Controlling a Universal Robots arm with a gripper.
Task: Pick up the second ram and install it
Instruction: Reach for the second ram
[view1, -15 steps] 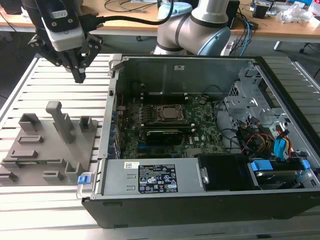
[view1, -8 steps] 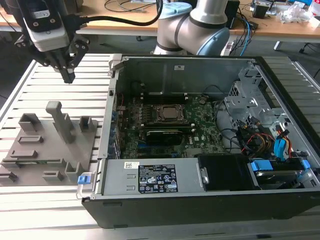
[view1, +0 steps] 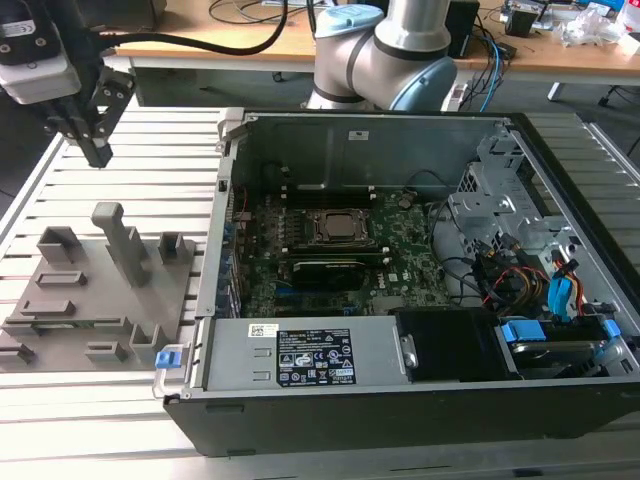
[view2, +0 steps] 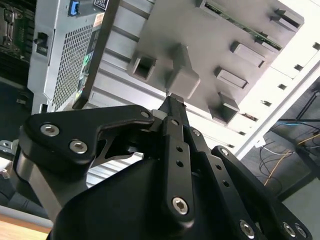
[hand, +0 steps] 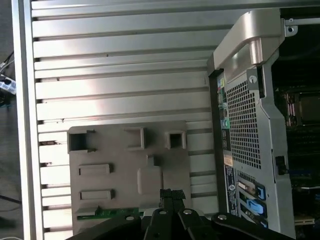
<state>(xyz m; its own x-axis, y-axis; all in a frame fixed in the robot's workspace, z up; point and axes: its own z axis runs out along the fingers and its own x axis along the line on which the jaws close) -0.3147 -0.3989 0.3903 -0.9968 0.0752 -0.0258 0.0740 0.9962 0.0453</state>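
The second ram (hand: 107, 213) is a thin green stick lying in a slot along one edge of the grey slotted tray (hand: 120, 170). In the second wrist view the ram (view2: 245, 27) shows as a narrow green strip in the tray (view2: 165, 30). In the exterior view my gripper (view1: 97, 152) hangs above the far end of the tray (view1: 100, 290), well off the surface. Both wrist views show the black fingers pressed together, with nothing between them, at the gripper (view2: 172, 100) tip (hand: 172, 194).
An open computer case (view1: 380, 400) lies on the ribbed metal table (view1: 60, 420), on the exterior view's right of the tray. Its green motherboard (view1: 400, 240) is exposed, with cables and drive bays at the right. Upright grey posts (view1: 120, 240) rise from the tray.
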